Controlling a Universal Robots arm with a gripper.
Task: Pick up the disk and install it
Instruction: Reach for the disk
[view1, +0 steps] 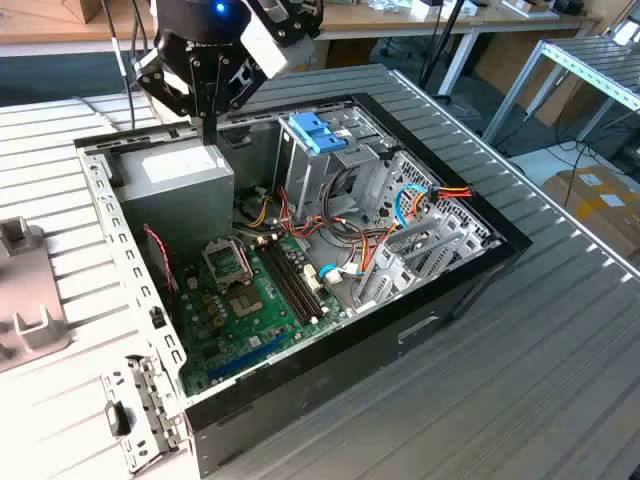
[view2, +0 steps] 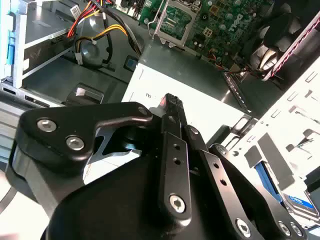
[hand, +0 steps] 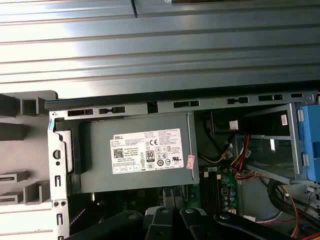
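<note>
Exterior view: ribbed metal table (view1: 520, 400) nearest, wide room round the black-walled case (view1: 330, 375); gripper (view1: 210, 132), jaws closed and empty, hangs over the boxy grey PSU (view1: 185, 180); blue-railed disk (view1: 325, 135) stands in the cage (view1: 300, 180). Second wrist view: gripper (view2: 171, 100) above the PSU's (view2: 210, 107) flat lid. First wrist view: PSU (hand: 135, 150) snug against the case's slotted rim (hand: 175, 104), disk (hand: 312, 150) well apart

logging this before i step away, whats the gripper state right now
gripper: closed, holding nothing, positioned over the grey power-supply box
</note>
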